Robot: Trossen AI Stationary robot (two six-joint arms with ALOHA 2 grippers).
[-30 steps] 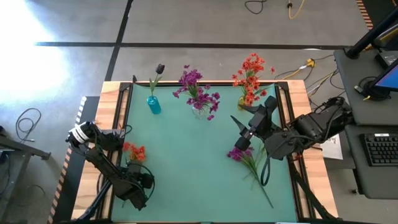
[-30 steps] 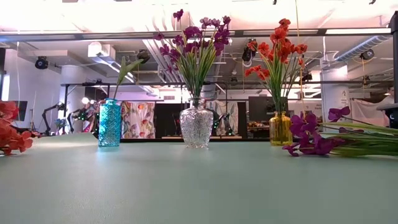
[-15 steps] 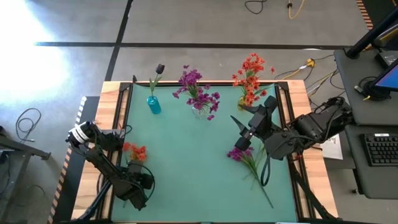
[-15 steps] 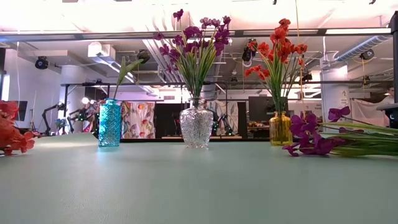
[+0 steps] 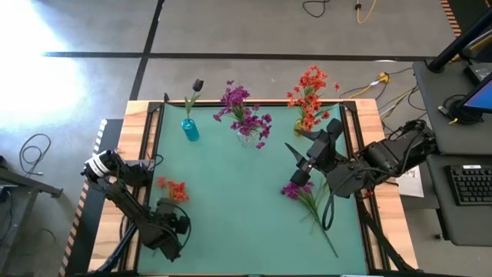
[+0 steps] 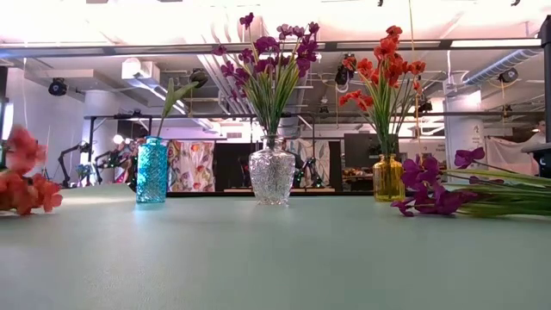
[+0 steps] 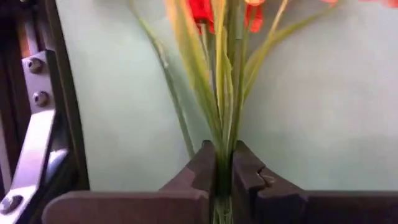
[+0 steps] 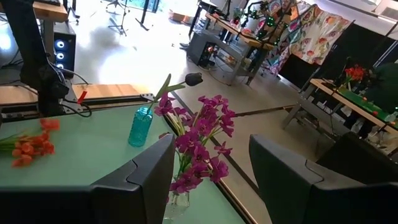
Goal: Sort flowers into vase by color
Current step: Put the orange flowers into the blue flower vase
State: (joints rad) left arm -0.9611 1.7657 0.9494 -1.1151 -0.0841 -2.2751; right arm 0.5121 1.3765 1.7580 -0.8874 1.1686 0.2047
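Clamped on the green stems of an orange-red flower (image 7: 219, 99), our left hand (image 7: 224, 180) sits at the desk's (image 5: 231, 192) near-left corner, blooms pointing far. Our right hand (image 5: 296, 158) hovers half open at the right, above the magenta flower (image 5: 307, 196) lying flat on the desk.

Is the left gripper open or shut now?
Shut. In the left wrist view the left gripper has both fingers pressed against the green stems of the orange-red flower.
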